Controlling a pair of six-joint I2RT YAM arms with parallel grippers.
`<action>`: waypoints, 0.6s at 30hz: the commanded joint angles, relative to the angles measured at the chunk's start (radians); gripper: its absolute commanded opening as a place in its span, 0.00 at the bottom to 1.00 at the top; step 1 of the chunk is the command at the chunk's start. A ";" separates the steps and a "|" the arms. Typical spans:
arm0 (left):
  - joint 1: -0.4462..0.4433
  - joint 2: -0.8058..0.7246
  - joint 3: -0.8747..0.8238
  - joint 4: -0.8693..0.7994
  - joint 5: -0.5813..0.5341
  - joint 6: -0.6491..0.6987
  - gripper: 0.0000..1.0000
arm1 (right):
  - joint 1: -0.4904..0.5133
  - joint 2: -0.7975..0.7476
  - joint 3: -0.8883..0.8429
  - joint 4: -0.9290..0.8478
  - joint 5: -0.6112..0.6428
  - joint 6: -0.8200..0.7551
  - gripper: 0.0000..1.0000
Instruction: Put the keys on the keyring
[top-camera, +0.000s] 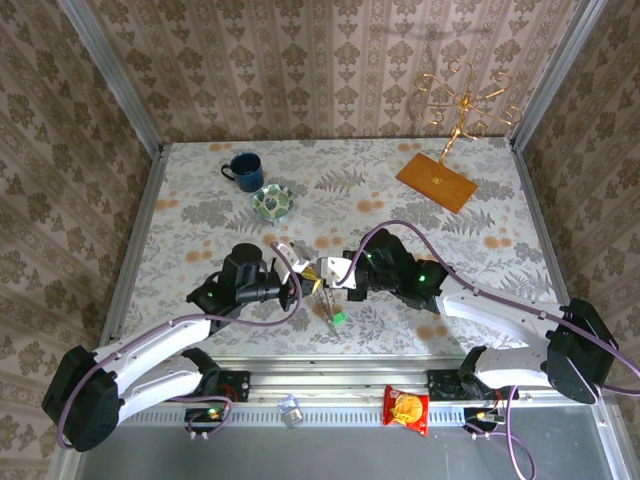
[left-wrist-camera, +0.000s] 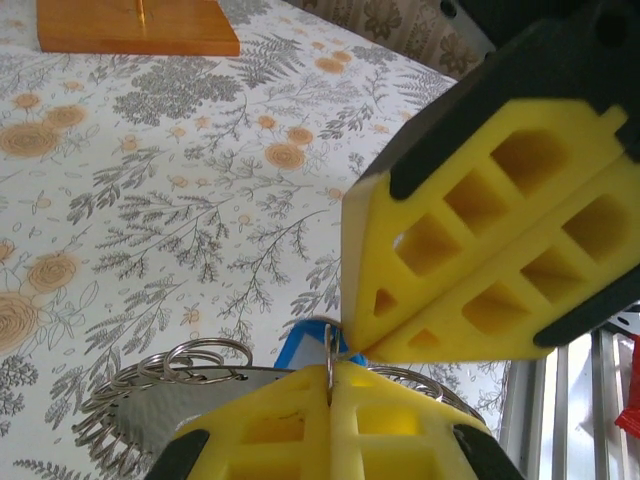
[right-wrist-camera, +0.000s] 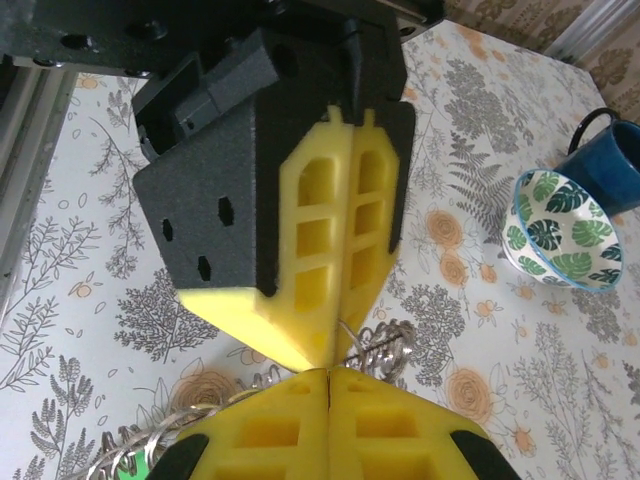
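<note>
As the left gripper (top-camera: 300, 287) and right gripper (top-camera: 336, 279) meet tip to tip, the keyring (left-wrist-camera: 195, 360) hangs between them.
Left jaws clamp its thin wire, probably steadying it for threading; right jaws are pressed together beside it, nothing visibly held. A key's blue tag (left-wrist-camera: 298, 345) sits just behind.

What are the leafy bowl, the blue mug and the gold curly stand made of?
The bowl looks like glazed ceramic: glossy, with painted green leaves. The mug seems glazed ceramic too, dark blue and shiny. The stand has a smooth orange-brown base, probably varnished wood, and thin gold-coloured wire, likely metal.
</note>
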 joint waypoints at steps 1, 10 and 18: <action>0.000 -0.020 -0.001 0.143 -0.031 -0.029 0.00 | 0.020 0.006 0.008 -0.061 -0.086 0.020 0.18; -0.014 -0.052 -0.094 0.321 0.018 0.098 0.00 | -0.123 -0.086 -0.021 -0.079 -0.317 0.188 0.36; -0.014 -0.028 -0.174 0.488 0.102 0.200 0.00 | -0.224 -0.063 -0.021 0.059 -0.455 0.304 0.33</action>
